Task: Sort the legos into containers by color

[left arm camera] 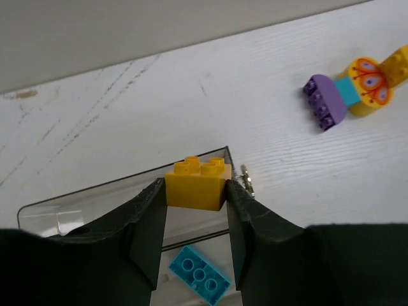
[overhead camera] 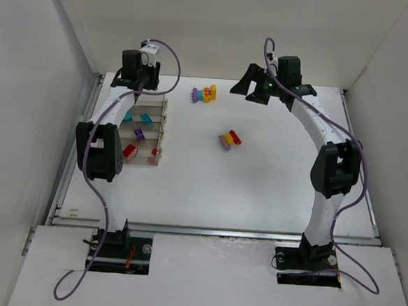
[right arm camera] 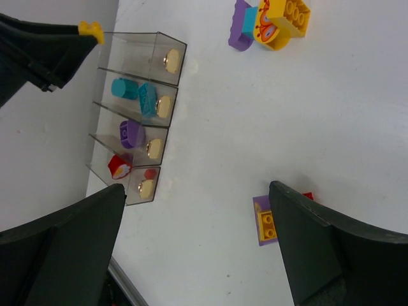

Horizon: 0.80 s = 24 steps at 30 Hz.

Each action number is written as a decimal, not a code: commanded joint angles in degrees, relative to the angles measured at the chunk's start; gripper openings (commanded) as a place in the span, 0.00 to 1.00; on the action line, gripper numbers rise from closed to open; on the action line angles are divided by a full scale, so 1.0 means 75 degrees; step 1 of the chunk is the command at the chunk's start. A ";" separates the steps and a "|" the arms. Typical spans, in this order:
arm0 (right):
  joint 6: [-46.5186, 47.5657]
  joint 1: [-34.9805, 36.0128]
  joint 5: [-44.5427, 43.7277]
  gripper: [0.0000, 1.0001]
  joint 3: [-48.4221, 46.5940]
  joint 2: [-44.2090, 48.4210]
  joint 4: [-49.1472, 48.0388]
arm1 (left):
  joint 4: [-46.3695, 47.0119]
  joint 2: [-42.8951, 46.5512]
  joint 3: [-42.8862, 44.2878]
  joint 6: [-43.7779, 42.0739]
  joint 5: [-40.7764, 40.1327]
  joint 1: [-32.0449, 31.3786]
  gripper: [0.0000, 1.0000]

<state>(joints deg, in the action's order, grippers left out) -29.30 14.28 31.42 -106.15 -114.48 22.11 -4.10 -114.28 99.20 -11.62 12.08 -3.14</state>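
Small yellow plastic brick pinched in my left claw.
I hold it over the end bin of the four joined clear plastic containers; my right claw gapes empty.

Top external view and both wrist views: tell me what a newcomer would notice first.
The left gripper pinches a yellow brick well above the farthest bin of the containers, whose other three bins hold cyan, purple and red legos. Two loose clumps lie on the table, one near the far edge, one mid-table. The right gripper hangs wide open.
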 commanded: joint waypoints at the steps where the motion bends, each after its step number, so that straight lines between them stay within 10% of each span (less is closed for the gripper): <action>1: 0.0157 -0.0029 -0.0170 0.99 -0.0857 -0.0333 0.0251 | 0.0183 -0.0277 0.0379 0.0494 -0.0578 0.0102 0.00; 11: -0.0054 -0.0029 -0.0240 0.99 -0.1796 -0.1166 0.0708 | 0.0335 -0.1168 0.0755 0.0494 -0.0884 0.0546 0.00; 17: -0.0054 -0.0029 -0.0240 0.99 -0.1796 -0.1166 0.0848 | 0.0335 -0.1357 0.0754 0.0084 -0.0883 0.0547 0.43; 24: -0.0054 -0.0029 -0.0392 0.99 -0.1480 -0.0944 0.0755 | 0.0253 -0.1122 0.0496 -0.0068 -0.0813 0.0547 0.59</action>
<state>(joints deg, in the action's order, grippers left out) -29.58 14.26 29.28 -116.84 -123.79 28.40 -3.25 -125.03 102.35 -11.53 5.76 1.06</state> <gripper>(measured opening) 0.992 0.580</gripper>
